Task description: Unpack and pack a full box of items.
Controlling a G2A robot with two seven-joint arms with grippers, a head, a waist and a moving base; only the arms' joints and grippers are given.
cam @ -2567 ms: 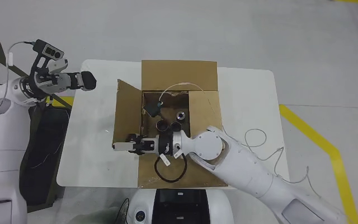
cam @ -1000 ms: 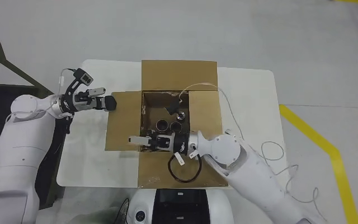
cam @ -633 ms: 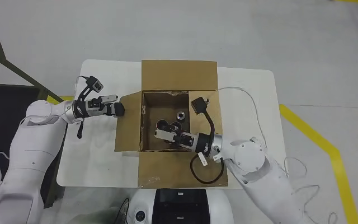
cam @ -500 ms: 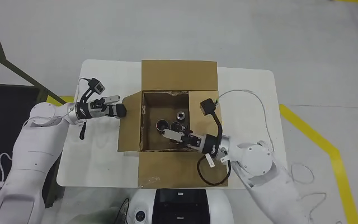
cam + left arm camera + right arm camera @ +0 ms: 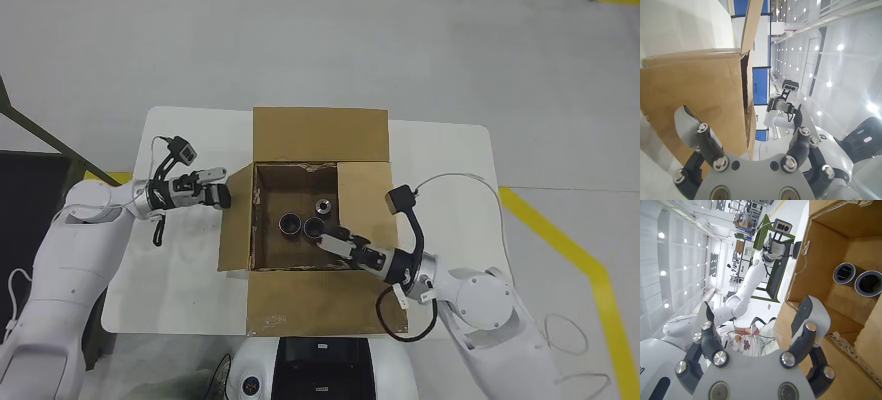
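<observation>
The white table [image 5: 440, 180] carries the open cardboard box [image 5: 320, 130]. The box's left flap [image 5: 236, 225] stands raised. My left pincer [image 5: 742, 117] is spread wide, with that flap's free edge between its fingers; whether either pad touches the card I cannot tell. My right pincer [image 5: 333, 240] hangs released and empty over the near right part of the box's inside. On the box floor a dark tube [image 5: 290, 223] stands mouth up, with a second tube [image 5: 314, 227] just beside it and a small metal ring [image 5: 324, 207] close behind them.
</observation>
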